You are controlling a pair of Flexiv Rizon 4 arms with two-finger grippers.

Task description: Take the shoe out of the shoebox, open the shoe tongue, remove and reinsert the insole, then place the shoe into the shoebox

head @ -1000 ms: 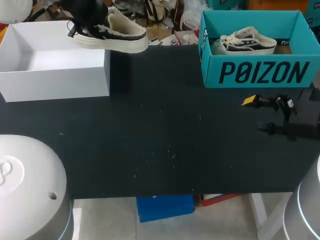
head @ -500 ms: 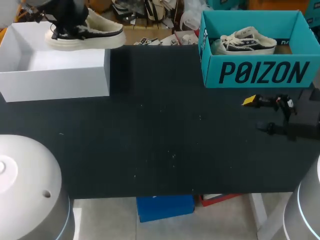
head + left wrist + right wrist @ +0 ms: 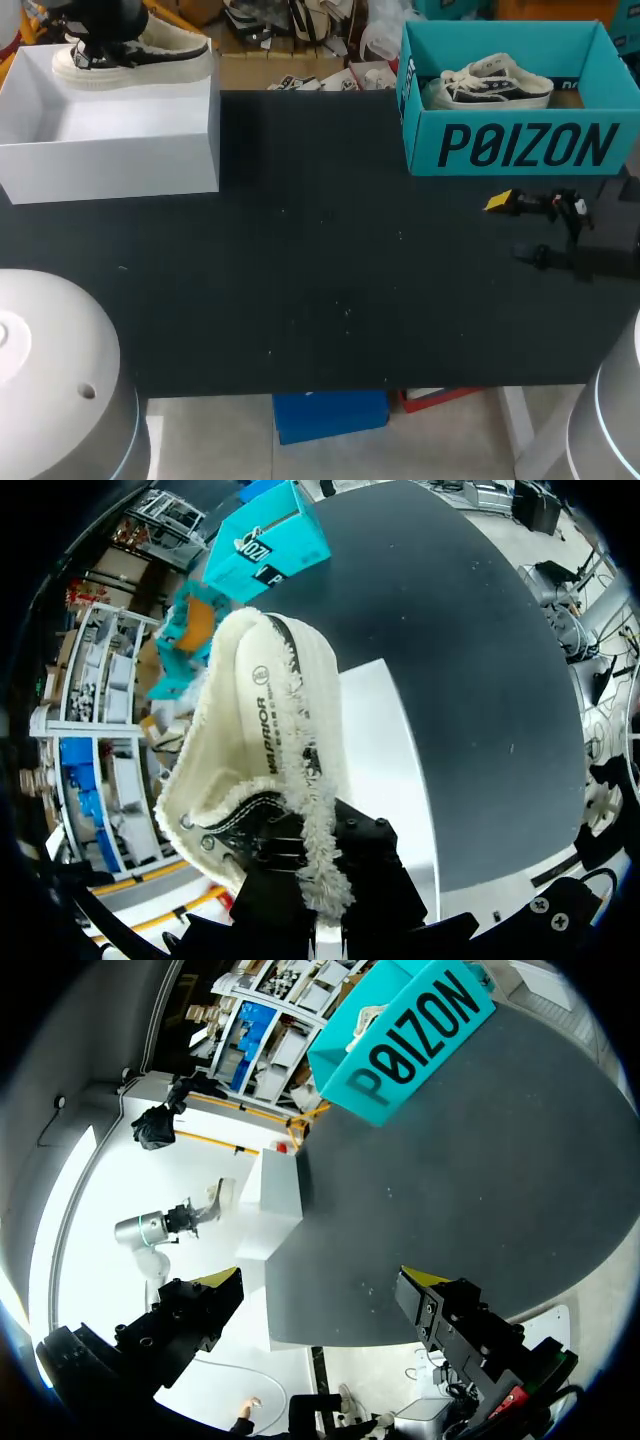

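Observation:
A cream shoe with black trim and a fleecy lining (image 3: 150, 55) hangs over the back of the open white shoebox (image 3: 120, 150) at the table's far left. My left gripper (image 3: 100, 30) holds it from above, dark against the shoe. In the left wrist view the gripper (image 3: 318, 875) is shut on the fleecy collar of the shoe (image 3: 260, 720), and the white shoebox (image 3: 385, 770) lies beneath it. My right gripper (image 3: 515, 228) stands open over the table's right side, with nothing between its fingers. In its own view the right gripper (image 3: 320, 1278) faces the white shoebox (image 3: 275, 1200) from afar.
A teal shoebox (image 3: 520, 145) stands at the back right, and a second white shoe (image 3: 490, 82) lies inside it. The teal shoebox (image 3: 410, 1045) is ahead of my right gripper. Dark tabletop (image 3: 330, 270) spreads between the two boxes.
My left arm has carried the shoe leftward and farther back, from the white box's right wall to over its back left part. The right arm has stayed still.

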